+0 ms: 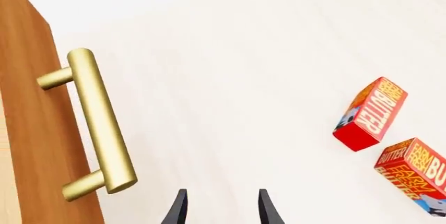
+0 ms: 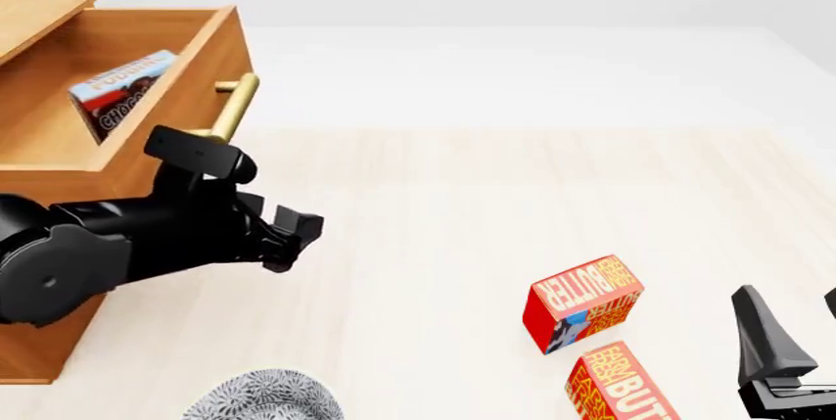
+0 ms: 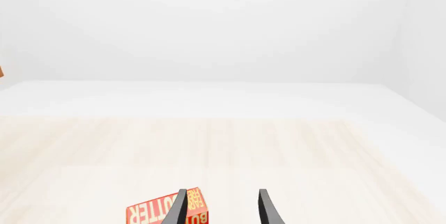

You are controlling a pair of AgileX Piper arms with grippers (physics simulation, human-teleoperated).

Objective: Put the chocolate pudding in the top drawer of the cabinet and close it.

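The cabinet (image 2: pixel 53 342) stands at the far left. Its top drawer (image 2: pixel 196 58) is pulled open. The chocolate pudding (image 2: pixel 124 95) leans inside it, blue band and brown lower part showing. The drawer's brass handle (image 2: pixel 235 107) juts from the orange-brown front; it also shows in the left wrist view (image 1: pixel 101 125). My left gripper (image 2: pixel 303 234) is open and empty, below and a little right of the handle, apart from it; its fingertips (image 1: pixel 179 208) show in the left wrist view. My right gripper (image 2: pixel 789 312) is open and empty at the near right edge.
Two red-orange butter boxes (image 2: pixel 584 303) (image 2: pixel 625 386) lie on the table at the near right, just left of my right gripper. One butter box (image 3: pixel 164 211) shows by the right fingertips. A grey patterned round object (image 2: pixel 268 398) sits at the near edge.
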